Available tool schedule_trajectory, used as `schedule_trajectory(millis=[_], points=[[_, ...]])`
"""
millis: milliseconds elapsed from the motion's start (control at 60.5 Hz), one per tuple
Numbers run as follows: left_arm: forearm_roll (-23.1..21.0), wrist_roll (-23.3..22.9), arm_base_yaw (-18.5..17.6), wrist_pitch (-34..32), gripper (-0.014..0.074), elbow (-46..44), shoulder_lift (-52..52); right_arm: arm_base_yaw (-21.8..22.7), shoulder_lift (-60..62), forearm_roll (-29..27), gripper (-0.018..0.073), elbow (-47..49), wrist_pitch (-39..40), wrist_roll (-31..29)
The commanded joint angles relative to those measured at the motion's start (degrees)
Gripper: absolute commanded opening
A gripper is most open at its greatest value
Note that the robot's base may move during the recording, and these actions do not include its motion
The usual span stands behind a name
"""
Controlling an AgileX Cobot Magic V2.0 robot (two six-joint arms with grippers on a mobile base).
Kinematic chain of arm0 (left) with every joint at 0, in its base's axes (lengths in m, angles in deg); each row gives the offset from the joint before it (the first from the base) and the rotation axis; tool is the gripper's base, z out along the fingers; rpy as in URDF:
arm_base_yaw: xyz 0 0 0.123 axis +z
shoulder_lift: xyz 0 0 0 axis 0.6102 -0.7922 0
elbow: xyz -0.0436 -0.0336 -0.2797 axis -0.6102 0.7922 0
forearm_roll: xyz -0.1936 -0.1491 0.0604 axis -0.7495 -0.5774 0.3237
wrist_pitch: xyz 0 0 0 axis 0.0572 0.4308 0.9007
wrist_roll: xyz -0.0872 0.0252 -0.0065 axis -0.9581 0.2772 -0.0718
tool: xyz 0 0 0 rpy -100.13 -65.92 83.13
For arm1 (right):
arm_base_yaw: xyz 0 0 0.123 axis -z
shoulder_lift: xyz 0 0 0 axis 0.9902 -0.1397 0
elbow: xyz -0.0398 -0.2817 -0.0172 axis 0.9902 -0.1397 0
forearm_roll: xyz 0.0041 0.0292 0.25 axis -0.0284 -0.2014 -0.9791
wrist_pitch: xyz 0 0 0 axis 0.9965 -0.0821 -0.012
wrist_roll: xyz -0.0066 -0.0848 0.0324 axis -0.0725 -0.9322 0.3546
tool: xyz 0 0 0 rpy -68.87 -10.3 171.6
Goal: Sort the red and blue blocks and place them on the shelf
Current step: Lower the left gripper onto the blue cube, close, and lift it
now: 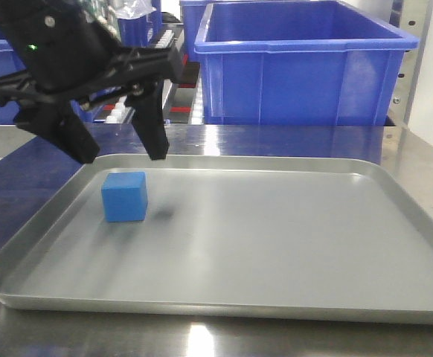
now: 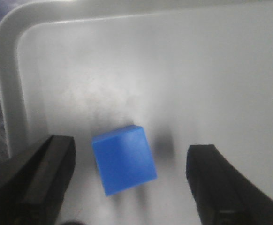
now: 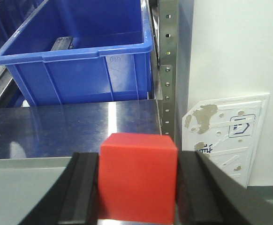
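Exterior front-facing camera shows your left gripper [image 1: 122, 156] poised over the blue block [image 1: 124, 196], which sits flat on the grey metal tray [image 1: 291, 245] near its left rear corner. The jaws stand wide, one tip on either side of the cube and above its top face, touching nothing. That stance reads as lining up a grasp, not finishing one. The left wrist view backs this up: both black fingers [image 2: 38, 183] flank the cube with bare tray showing between each of them and the block. The cube also sits slightly turned against the line of the fingers, so you may want to square the wrist before you lower it.

Your right gripper [image 3: 139, 192] appears only in the right wrist view. There its jaws are clamped on the red block [image 3: 139, 176], with a pad pressed tight on each opposite face. The block sits low in the frame, by what looks like the tray's edge. You cannot tell from here whether it rests on anything or hangs free.

Behind it a large dark-blue bin [image 3: 75, 61] stands on the steel shelf [image 3: 80, 122], beside a perforated upright post [image 3: 167, 56].

On this evidence the red block is held ready for placing, while the blue one has yet to be picked up.
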Motion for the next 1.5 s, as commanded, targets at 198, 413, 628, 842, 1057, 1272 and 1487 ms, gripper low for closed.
schedule_trajectory(millis=[198,413,628,842,1057,1272,1487], points=[[-0.11,-2.33,-0.94,-2.33,0.0545,-1.95,-1.03,0.35,-0.44,0.69,0.0057,1.73,5.52,-0.17],[-0.11,-2.55,-1.03,-2.33,0.0545,-1.95,-2.93,0.35,-0.44,0.69,0.0057,1.73,5.52,-0.17],[-0.11,-2.55,-1.03,-2.09,0.0532,-1.95,-3.35,0.35,-0.44,0.69,0.0057,1.73,5.52,-0.17],[-0.11,-2.55,-1.03,-2.09,0.0342,-1.95,-3.00,0.35,-0.44,0.69,0.0057,1.73,5.52,-0.17],[0.03,-2.55,-1.03,-2.09,0.0123,-1.95,-2.19,0.35,-0.44,0.69,0.0057,1.73,5.52,-0.17],[3.67,-2.55,-0.77,-2.09,0.0124,-1.95,2.37,0.35,-0.44,0.69,0.0057,1.73,5.52,-0.17],[7.48,-2.55,1.33,-2.87,0.0124,-1.95,11.30,0.35,-0.44,0.69,0.0057,1.73,5.52,-0.17]])
